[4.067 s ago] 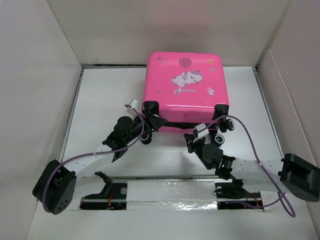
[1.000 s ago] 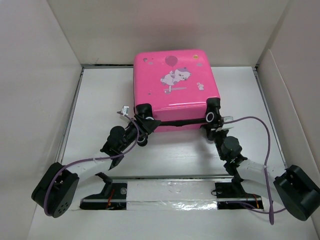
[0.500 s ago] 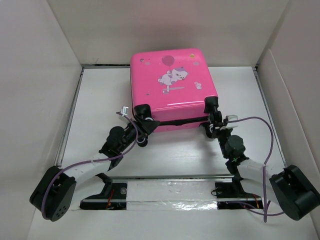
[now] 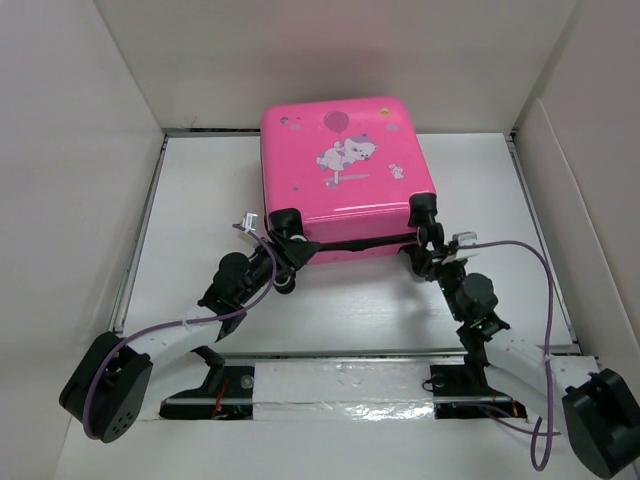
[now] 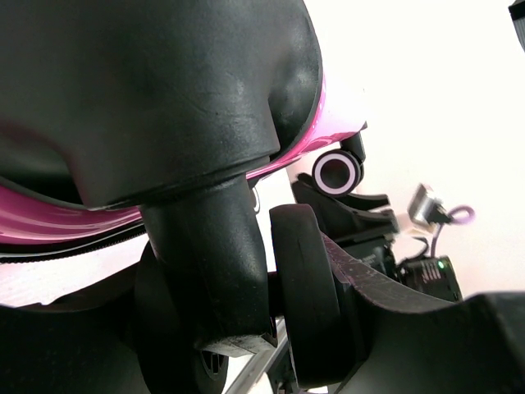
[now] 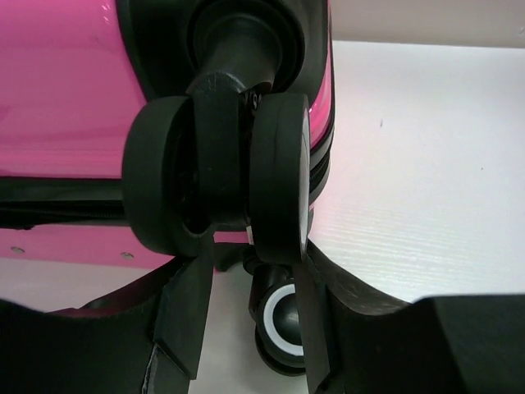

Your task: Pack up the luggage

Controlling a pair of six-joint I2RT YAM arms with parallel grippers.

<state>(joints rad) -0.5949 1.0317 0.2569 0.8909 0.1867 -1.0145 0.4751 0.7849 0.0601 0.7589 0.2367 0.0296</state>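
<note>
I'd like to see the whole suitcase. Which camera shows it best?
The top view: the whole suitcase shows, cartoon print included. Both wrist views catch only its black wheels and strips of pink.

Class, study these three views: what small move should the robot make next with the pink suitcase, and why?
Probably close the right gripper on the near-right caster: its jaws stand open around it, while the left gripper looks clamped on the near-left caster, and the suitcase lies shut and slightly skewed.

Left black two-finger gripper (image 4: 284, 268): arm is extended forward, low; jaws are closed on a black double caster wheel (image 5: 303, 304).
Right black two-finger gripper (image 4: 428, 252): arm is extended forward; jaws are held parted.
</note>
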